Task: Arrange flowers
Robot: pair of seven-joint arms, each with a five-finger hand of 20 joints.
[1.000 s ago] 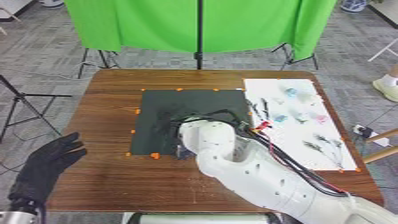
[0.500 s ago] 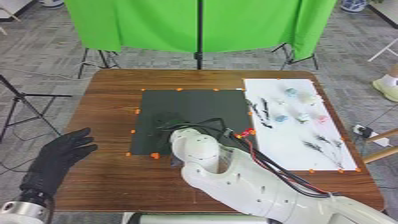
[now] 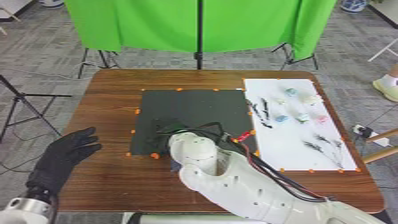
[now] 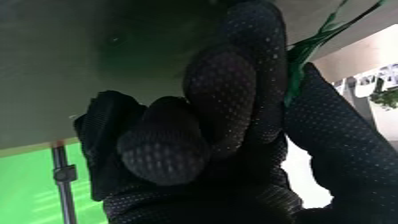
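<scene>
Green leafy stem (image 4: pixel 305 52) is pinched between the thumb and fingers of the right hand (image 4: pixel 218 95), over the black mat (image 3: pixel 200 105). The right arm (image 3: pixel 218 175) has shifted toward the robot's left and a bit nearer its body; likely positioning the stem for placement. Whether the stem touches the mat, can't tell. Next: probably lower it, then loosen the grip; it could cling to the glove or swing askew.

Stock lies flat on the white sheet (image 3: pixel 289 150), not in a container: blue, cream and pink blooms (image 3: pixel 303 118), dark twigs (image 3: pixel 265 106), feathery sprigs (image 3: pixel 313 146). Left hand (image 3: pixel 64 156) waits, fingers relaxed, at the left side of the bench (image 3: pixel 102 110).
</scene>
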